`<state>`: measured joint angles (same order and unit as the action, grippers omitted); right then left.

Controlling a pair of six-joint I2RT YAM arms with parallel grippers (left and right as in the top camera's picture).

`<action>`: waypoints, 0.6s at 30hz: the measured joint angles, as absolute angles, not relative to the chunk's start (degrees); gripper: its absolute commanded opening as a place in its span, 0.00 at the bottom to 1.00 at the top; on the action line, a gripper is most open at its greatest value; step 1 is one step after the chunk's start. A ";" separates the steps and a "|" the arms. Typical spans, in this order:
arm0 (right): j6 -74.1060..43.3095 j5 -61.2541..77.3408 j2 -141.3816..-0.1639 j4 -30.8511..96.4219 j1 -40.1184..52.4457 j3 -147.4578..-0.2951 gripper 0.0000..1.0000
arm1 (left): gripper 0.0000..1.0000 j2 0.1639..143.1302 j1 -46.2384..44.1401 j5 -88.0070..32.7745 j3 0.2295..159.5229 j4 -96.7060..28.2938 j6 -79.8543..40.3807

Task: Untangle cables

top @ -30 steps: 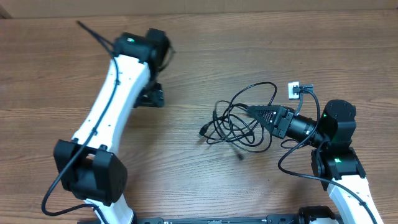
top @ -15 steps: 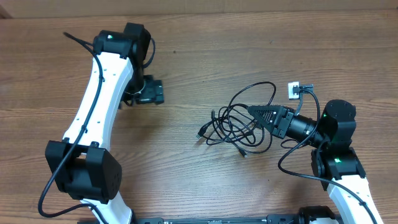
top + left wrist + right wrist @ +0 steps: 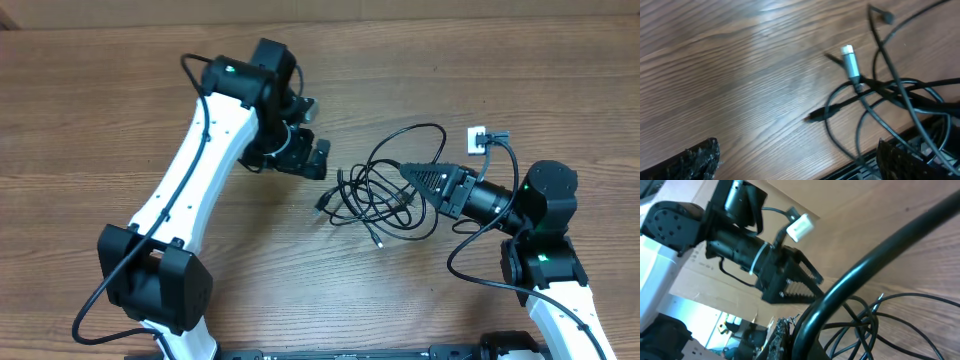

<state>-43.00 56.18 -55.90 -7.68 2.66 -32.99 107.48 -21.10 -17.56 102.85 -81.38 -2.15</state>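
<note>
The cables [image 3: 385,195] lie as a tangle of thin black loops on the wooden table, right of centre. My right gripper [image 3: 410,175] is shut on a strand at the tangle's right side. Up close in the right wrist view, that cable [image 3: 865,275] arcs across my right gripper [image 3: 805,335]. My left gripper [image 3: 305,158] hovers open just left of the tangle with nothing between its fingers. In the left wrist view the cables [image 3: 890,95] and a silver plug [image 3: 851,62] lie ahead and to the right of my open left gripper [image 3: 800,165].
A small white camera [image 3: 477,140] sits on the right arm, with its cord. The left arm's white link [image 3: 190,190] stretches diagonally over the table's left half. The table's far edge [image 3: 400,20] runs along the top.
The left arm has swung right from left of centre and now has its open gripper close to the tangle. The right gripper has held still; the loops shifted slightly.
</note>
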 measured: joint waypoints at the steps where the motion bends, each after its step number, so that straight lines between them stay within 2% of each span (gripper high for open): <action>1: -43.46 56.16 -55.90 -8.36 2.66 -32.99 0.04 | 1.00 107.48 -21.69 -17.67 102.85 -81.23 -2.17; 18: -46.37 56.12 -55.90 -17.12 2.66 -32.99 0.04 | 1.00 107.81 -26.28 -18.28 102.85 -82.94 -4.34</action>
